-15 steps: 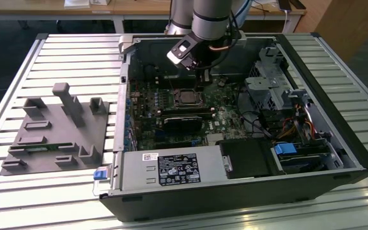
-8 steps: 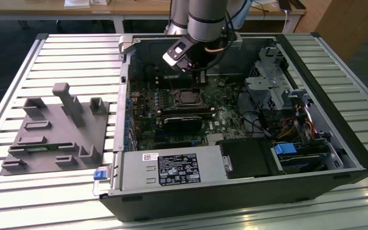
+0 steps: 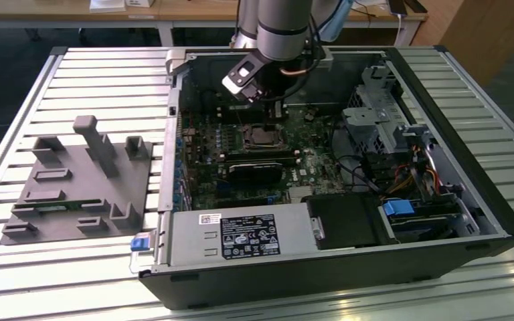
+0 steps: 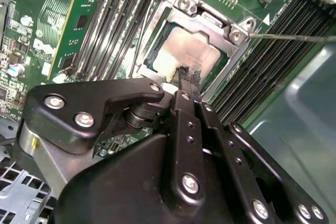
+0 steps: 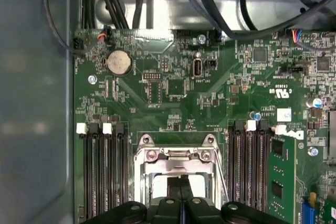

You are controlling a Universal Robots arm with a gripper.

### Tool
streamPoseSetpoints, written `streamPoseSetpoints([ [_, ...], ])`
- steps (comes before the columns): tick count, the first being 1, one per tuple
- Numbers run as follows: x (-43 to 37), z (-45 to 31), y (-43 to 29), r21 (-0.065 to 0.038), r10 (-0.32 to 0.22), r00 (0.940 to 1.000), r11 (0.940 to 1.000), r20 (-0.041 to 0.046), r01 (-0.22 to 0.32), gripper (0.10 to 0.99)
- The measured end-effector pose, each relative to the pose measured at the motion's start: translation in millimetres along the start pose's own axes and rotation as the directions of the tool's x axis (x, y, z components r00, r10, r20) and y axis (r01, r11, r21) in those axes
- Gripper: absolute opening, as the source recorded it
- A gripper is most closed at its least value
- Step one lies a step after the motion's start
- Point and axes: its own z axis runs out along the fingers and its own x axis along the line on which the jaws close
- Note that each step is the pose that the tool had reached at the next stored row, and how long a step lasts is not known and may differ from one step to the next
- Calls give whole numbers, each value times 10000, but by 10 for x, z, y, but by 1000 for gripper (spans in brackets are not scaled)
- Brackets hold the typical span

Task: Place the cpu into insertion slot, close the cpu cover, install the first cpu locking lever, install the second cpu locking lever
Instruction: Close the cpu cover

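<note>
I get the exterior view from high up, looking down into the open computer case (image 3: pixel 328 267). My first wrist view faces squarely down on the motherboard (image 5: pixel 173 93) from close by; my second wrist view slants past the gripper (image 4: pixel 188 74), even nearer. All three share the insertion slot (image 3: pixel 262 136).

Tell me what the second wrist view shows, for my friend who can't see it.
The black gripper, shut, points at the cpu, which shows through the cut-out of the silver cpu cover on the green motherboard. Long black memory slots run along both sides.
</note>
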Motion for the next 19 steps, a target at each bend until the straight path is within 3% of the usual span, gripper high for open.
streamPoseSetpoints([
  [19,-3,85,-259,-1,0,10000,10000,-1,0,122],
])
